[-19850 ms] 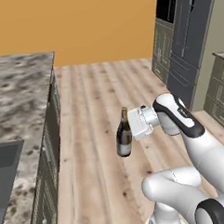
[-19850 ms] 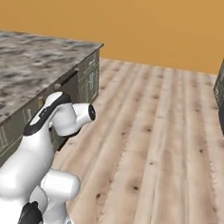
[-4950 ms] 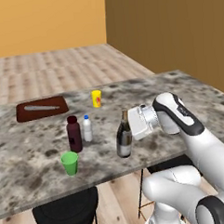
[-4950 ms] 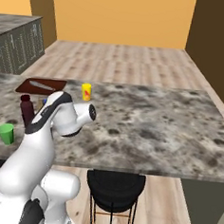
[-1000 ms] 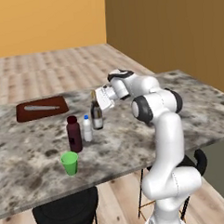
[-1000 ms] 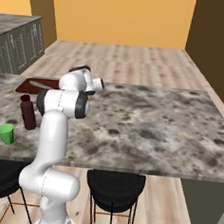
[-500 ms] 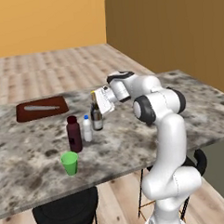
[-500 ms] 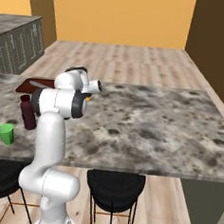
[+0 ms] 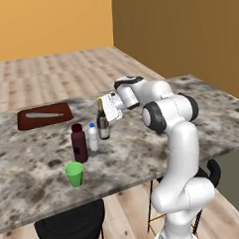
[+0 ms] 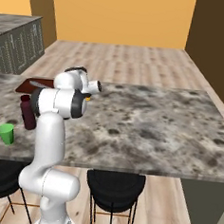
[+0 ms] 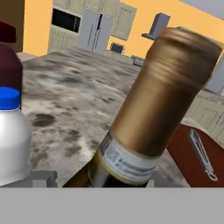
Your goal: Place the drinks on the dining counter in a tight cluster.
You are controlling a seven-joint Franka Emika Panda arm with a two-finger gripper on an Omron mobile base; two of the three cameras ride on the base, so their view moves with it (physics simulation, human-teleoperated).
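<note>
Pincer [image 9: 108, 108] sits closed around the neck of the dark wine bottle [image 9: 103, 123], which stands upright on the grey-brown marbled surface [image 9: 200, 112] directly beneath it. Close in, the bottle's gold foil neck [image 11: 166, 87] looms right ahead of the pincer. Just beside the wine bottle, on the side away from the arm, stands the small water bottle [image 9: 93, 137] with its blue cap [image 11: 9, 98], and just past that the squat maroon bottle [image 9: 79, 143]; the three stand close together. Nearer the front edge of the surface, below the maroon bottle, is a green cup [image 9: 74, 174]. Farther back from the pincer lies a dark red board [image 9: 45, 116] carrying a pair of tongs. Black stools [image 10: 115, 183] stand under the front edge.
</note>
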